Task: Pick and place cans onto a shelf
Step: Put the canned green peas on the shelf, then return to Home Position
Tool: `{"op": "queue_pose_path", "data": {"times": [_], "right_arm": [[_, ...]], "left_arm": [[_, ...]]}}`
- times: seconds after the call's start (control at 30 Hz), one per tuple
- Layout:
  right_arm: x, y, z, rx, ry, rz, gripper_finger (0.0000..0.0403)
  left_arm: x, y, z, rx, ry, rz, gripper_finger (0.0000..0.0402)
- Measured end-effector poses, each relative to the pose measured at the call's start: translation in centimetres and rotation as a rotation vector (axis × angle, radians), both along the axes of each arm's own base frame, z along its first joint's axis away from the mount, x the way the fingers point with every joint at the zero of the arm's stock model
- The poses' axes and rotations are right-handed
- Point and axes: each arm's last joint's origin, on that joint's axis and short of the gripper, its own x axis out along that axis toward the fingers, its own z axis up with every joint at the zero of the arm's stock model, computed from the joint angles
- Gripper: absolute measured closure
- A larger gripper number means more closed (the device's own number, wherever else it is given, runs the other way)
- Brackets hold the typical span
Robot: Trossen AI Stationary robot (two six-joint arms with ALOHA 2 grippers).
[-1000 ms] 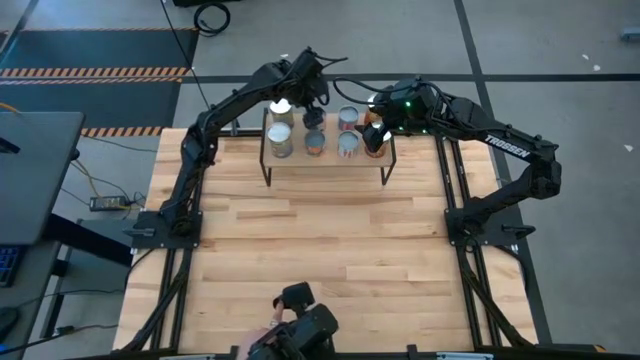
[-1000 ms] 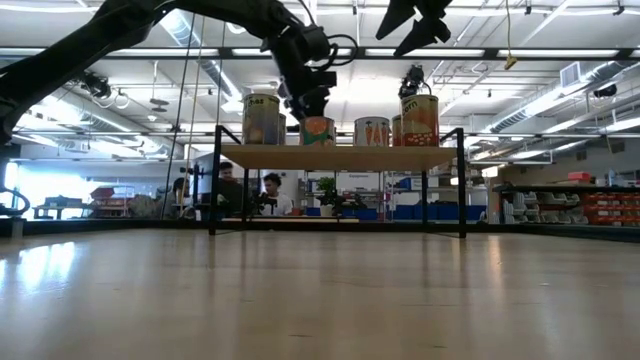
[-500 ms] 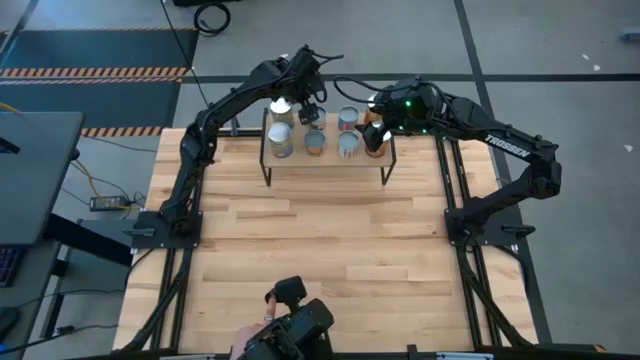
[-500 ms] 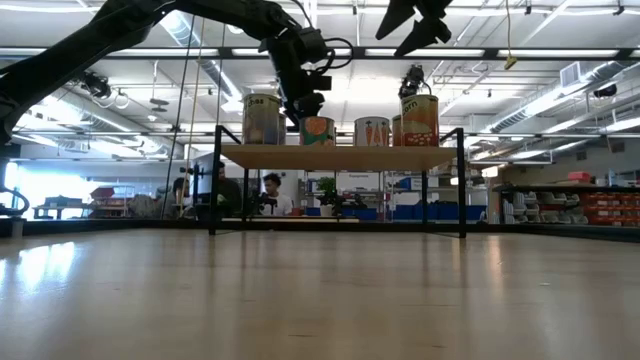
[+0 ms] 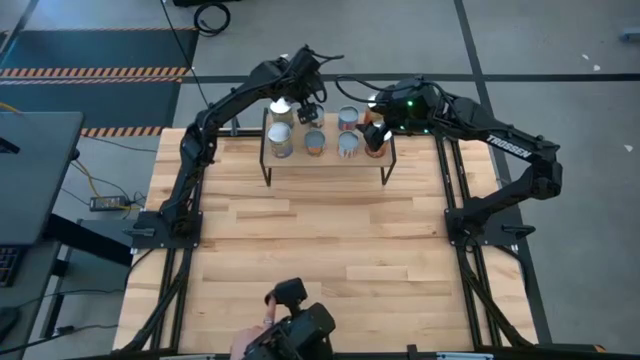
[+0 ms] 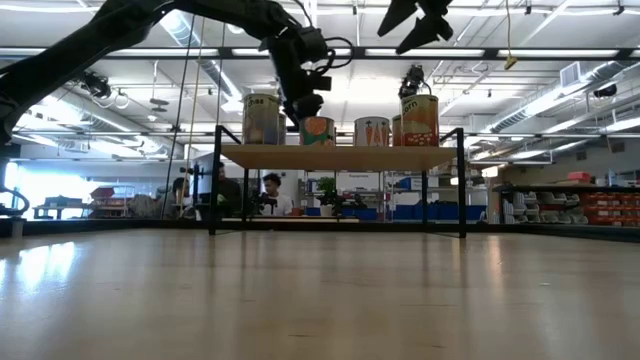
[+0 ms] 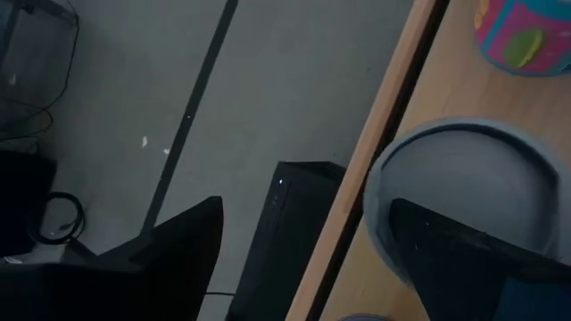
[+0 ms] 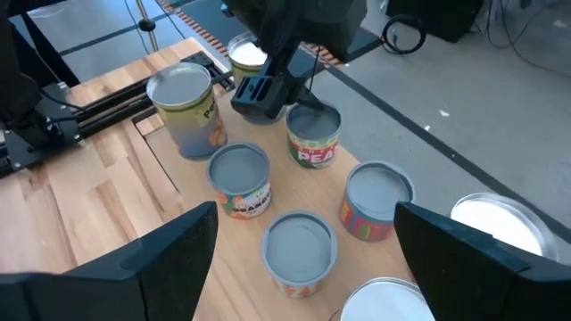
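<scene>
The shelf (image 5: 330,162) stands at the table's far middle, a light board on black legs (image 6: 340,157). Several cans stand upright on it in two rows (image 8: 239,178). One is a tall silver-topped can (image 5: 280,140) at the left end, and an orange one (image 6: 420,118) is at the right end. My left gripper (image 5: 309,108) hangs open just above the far row, beside a pea-labelled can (image 8: 312,135). In its wrist view a grey can top (image 7: 464,178) lies partly behind one finger. My right gripper (image 5: 372,125) hovers open, high above the shelf's right end (image 8: 303,214).
A wide stretch of bare slatted tabletop (image 5: 320,240) lies between the shelf and the near edge. At the near edge a person's hand holds a black device (image 5: 295,325). People sit in the room beyond the table (image 6: 270,190).
My left gripper has swung a little toward the table's left above the far row of cans, still open. The cans and my right gripper have stayed put. The hand with the black device at the near edge has shifted slightly.
</scene>
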Motion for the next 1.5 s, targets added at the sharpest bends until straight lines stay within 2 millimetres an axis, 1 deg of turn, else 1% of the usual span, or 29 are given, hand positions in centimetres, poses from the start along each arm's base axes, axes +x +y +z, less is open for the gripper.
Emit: {"op": "queue_pose_path", "data": {"times": [0.07, 0.13, 0.23, 0.33, 0.43, 0.53, 0.6, 0.7, 0.83, 0.9, 0.97, 1.03, 1.1, 1.23, 1.37, 1.5], "right_arm": [[-0.4, 0.2, 0.3, -0.012, -0.007, 0.006, 0.0055], [-0.9, 0.4, 0.8, -0.035, -0.015, 0.023, 0.0055], [-1.7, 0.8, 1.8, -0.084, -0.059, 0.068, 0.0055], [-2.2, 1.3, 2.8, -0.148, -0.103, 0.148, 0.0055], [-2.6, 2.1, 3.1, -0.191, -0.203, 0.224, 0.0057], [-3.1, 3.7, 2.9, -0.228, -0.31, 0.289, 0.0074], [-3.8, 4.8, 2.6, -0.256, -0.346, 0.305, 0.0101], [-5.2, 6.4, 2.1, -0.276, -0.387, 0.324, 0.016], [-7.7, 8.5, 2.2, -0.25, -0.464, 0.381, 0.0259], [-8.9, 9.4, 1.9, -0.236, -0.508, 0.418, 0.031], [-9.9, 10.2, 1.2, -0.23, -0.544, 0.451, 0.0355], [-10.5, 10.9, 0.0, -0.224, -0.56, 0.497, 0.0389], [-11.1, 11.4, -1.2, -0.215, -0.585, 0.535, 0.0394], [-11.9, 12.3, -3.2, -0.211, -0.663, 0.603, 0.0364], [-12.8, 12.5, -4.8, -0.222, -0.659, 0.625, 0.0345], [-13.1, 12.5, -6.3, -0.206, -0.633, 0.639, 0.0342]], "left_arm": [[0.1, -0.4, 0.3, 0.006, -0.003, -0.001, 0.0076], [0.0, -1.1, 1.1, -0.003, -0.039, 0.02, 0.0076], [-0.6, -3.0, 3.7, -0.07, -0.168, 0.026, 0.0077], [-1.3, -5.0, 6.2, -0.173, -0.304, -0.017, 0.0084], [-2.1, -7.1, 8.3, -0.259, -0.397, -0.083, 0.0111], [-3.0, -9.2, 10.6, -0.293, -0.466, -0.139, 0.0158], [-3.5, -10.8, 11.9, -0.303, -0.508, -0.177, 0.0199], [-3.9, -13.4, 13.7, -0.311, -0.562, -0.217, 0.0263], [-3.9, -17.4, 15.4, -0.313, -0.607, -0.336, 0.0342], [-3.8, -19.4, 16.1, -0.338, -0.634, -0.404, 0.0375], [-3.3, -21.3, 16.5, -0.364, -0.668, -0.48, 0.0394], [-2.7, -23.1, 16.7, -0.391, -0.688, -0.529, 0.0393], [-2.3, -25.1, 16.8, -0.417, -0.692, -0.57, 0.0388], [-1.9, -29.3, 16.8, -0.426, -0.676, -0.621, 0.0391], [-2.1, -33.6, 16.8, -0.418, -0.667, -0.646, 0.0398], [-2.4, -38.1, 16.8, -0.389, -0.691, -0.68, 0.0392]]}}
